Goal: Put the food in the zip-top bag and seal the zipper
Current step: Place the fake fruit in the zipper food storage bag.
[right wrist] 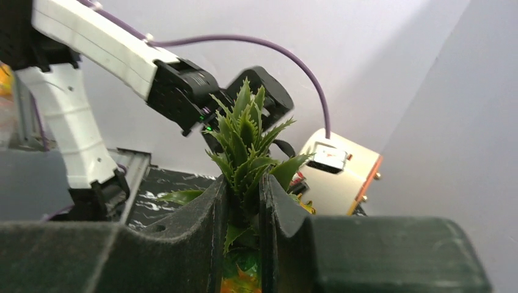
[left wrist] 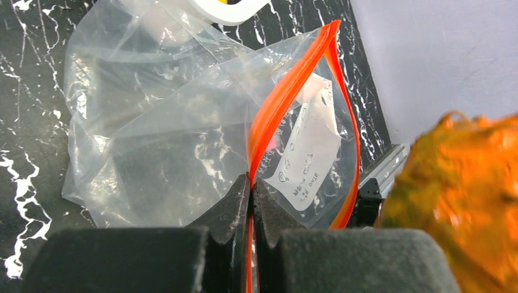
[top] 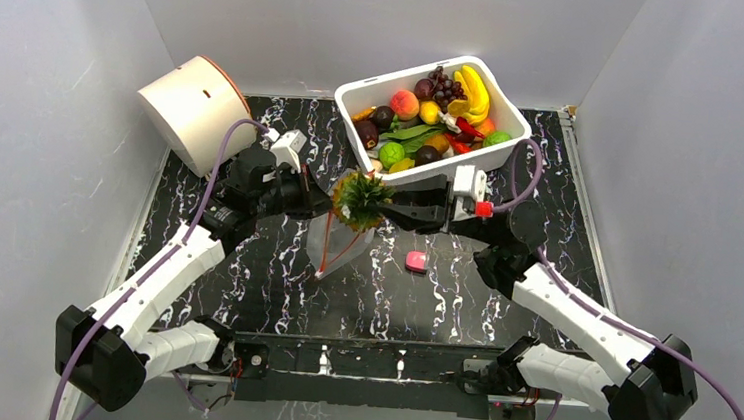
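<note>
Clear bag [top: 335, 245], pineapple [top: 361, 199] seemingly above mouth, pink block [top: 415, 262] near, bin [top: 348, 108] behind

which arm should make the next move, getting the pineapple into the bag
Right. The right gripper is shut on the pineapple by its crown, above the mouth of the bag. The left gripper is busy pinching the zipper, holding that mouth open.
</note>
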Controlling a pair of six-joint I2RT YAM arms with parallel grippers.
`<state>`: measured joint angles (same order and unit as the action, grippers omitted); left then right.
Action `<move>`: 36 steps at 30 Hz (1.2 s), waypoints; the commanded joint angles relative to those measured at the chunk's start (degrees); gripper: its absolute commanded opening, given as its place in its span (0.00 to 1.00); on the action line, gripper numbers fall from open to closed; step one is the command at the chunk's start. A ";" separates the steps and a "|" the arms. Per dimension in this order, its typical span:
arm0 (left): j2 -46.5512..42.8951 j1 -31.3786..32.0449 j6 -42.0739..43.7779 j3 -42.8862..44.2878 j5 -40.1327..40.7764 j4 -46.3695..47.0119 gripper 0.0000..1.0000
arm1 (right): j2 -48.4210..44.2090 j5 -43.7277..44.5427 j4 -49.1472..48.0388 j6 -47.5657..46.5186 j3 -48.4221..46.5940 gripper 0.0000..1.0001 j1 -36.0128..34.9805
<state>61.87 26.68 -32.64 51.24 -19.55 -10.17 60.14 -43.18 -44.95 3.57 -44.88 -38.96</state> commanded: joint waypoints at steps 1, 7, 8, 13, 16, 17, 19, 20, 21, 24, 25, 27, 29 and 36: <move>-0.02 -0.33 -2.10 2.20 -2.82 2.11 0.00 | -1.82 -0.53 -10.96 4.19 1.69 0.06 -2.57; 0.36 -0.36 -3.18 1.90 -3.66 2.88 0.00 | -1.37 -0.11 -13.19 5.67 2.97 0.06 -3.99; 0.26 -0.35 -3.46 1.77 -3.96 3.19 0.00 | -1.28 -0.07 -13.34 5.45 3.38 0.06 -4.11; -0.63 -0.35 -4.86 1.79 -6.21 4.18 0.00 | -1.46 1.70 -12.52 2.66 5.68 0.05 -4.28; -1.52 -0.37 -5.16 1.85 -7.07 4.26 0.00 | -2.05 2.83 -8.19 -0.89 6.25 0.05 -4.37; -1.95 -0.39 -5.09 1.80 -7.08 4.06 0.00 | -2.44 3.43 -6.16 -2.23 6.65 0.05 -4.37; -2.75 -0.40 -5.07 1.65 -7.12 3.98 0.00 | -3.35 4.82 -3.49 -4.71 7.68 0.04 -4.37; -3.08 -0.39 -5.11 1.71 -7.35 4.09 0.00 | -3.93 5.64 -2.10 -5.98 8.15 0.04 -4.32; -3.22 -0.41 -5.07 1.78 -7.61 4.04 0.00 | -4.43 6.48 -0.60 -7.20 8.64 0.04 -4.32; -3.39 -0.36 -5.15 2.20 -8.36 3.85 0.00 | -6.12 8.81 3.41 -10.60 9.46 0.03 -4.31; -3.39 -0.36 -5.23 2.27 -8.58 3.91 0.00 | -6.51 9.54 4.27 -11.54 9.76 0.03 -4.31; -3.41 -0.40 -5.67 2.22 -9.17 4.58 0.00 | -6.93 10.63 4.93 -12.71 10.31 0.03 -4.30; -3.31 -0.40 -6.36 2.11 -9.94 5.41 0.00 | -6.71 10.80 4.13 -12.59 10.76 0.03 -4.32; -3.22 -0.33 -7.95 1.94 -11.12 6.55 0.00 | -4.77 10.44 -10.25 -3.15 12.93 0.02 -4.36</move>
<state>59.75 26.68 -39.05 51.35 -28.36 -5.41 55.09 -34.26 -42.17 -4.71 -32.64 -43.07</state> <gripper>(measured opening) 0.012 0.183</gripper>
